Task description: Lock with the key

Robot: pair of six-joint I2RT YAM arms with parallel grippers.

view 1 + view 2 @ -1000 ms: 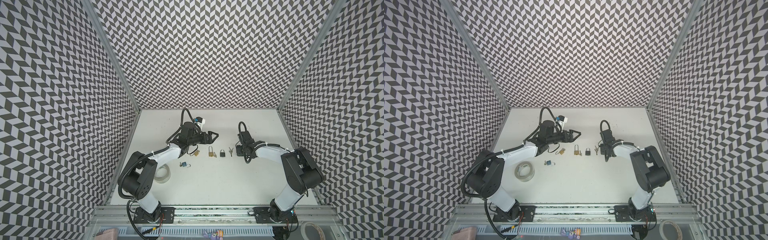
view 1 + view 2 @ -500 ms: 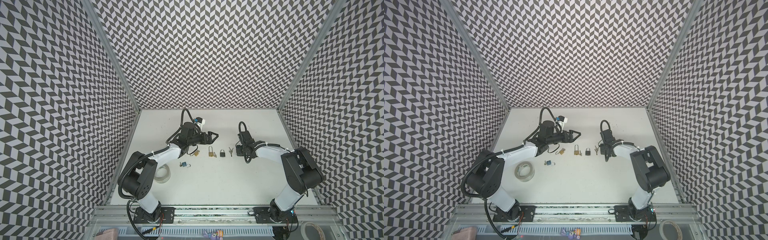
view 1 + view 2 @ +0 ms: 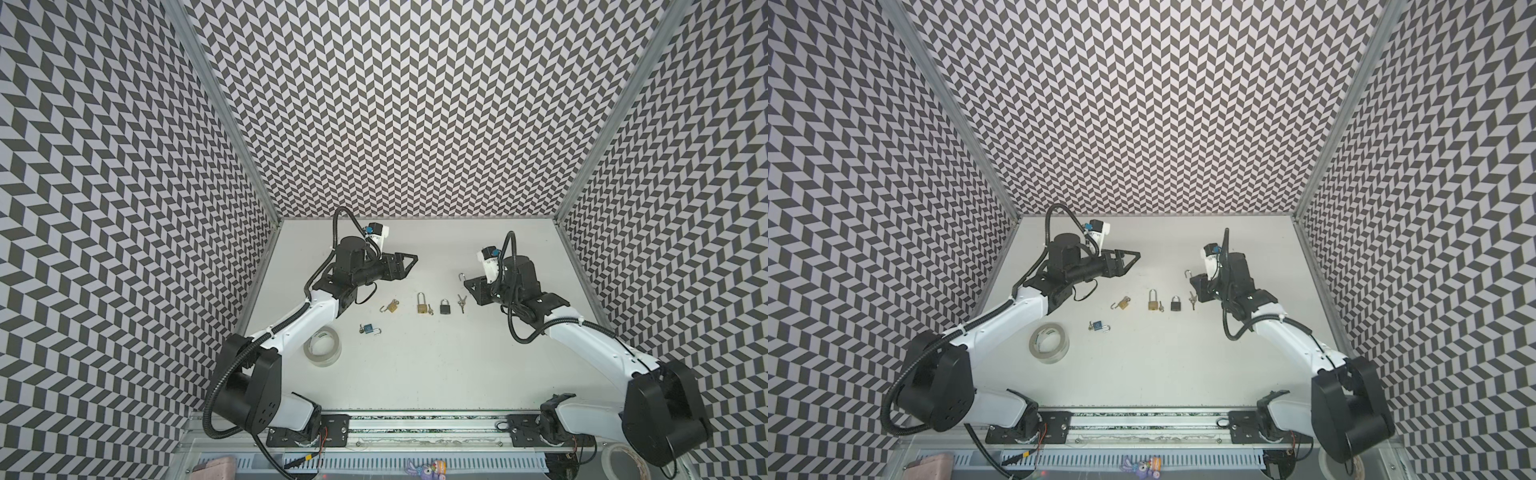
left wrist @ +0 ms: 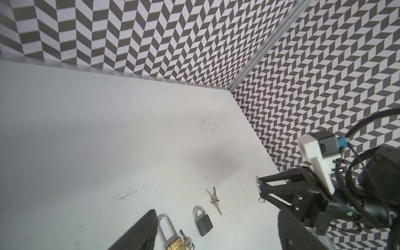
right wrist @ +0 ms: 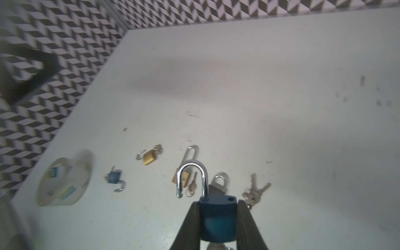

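Note:
My right gripper (image 5: 217, 218) is shut on the body of a blue padlock (image 5: 217, 214), held above the table. Its silver shackle (image 5: 191, 173) stands swung open. In both top views that shackle (image 3: 461, 276) (image 3: 1187, 273) pokes out of the right gripper (image 3: 468, 286). A small metal ring (image 4: 262, 200) hangs under the held padlock. A bunch of keys (image 3: 461, 302) (image 5: 254, 192) lies on the table just below the right gripper. My left gripper (image 3: 411, 261) (image 3: 1134, 254) hovers open and empty at the back left, pointing towards the right arm.
A black padlock (image 3: 445, 306), a long-shackled brass padlock (image 3: 421, 302) with a key (image 3: 430, 309) beside it, and a small brass padlock (image 3: 390, 306) lie in a row. A small blue padlock (image 3: 368, 329) and a tape roll (image 3: 322, 346) lie nearer the front left.

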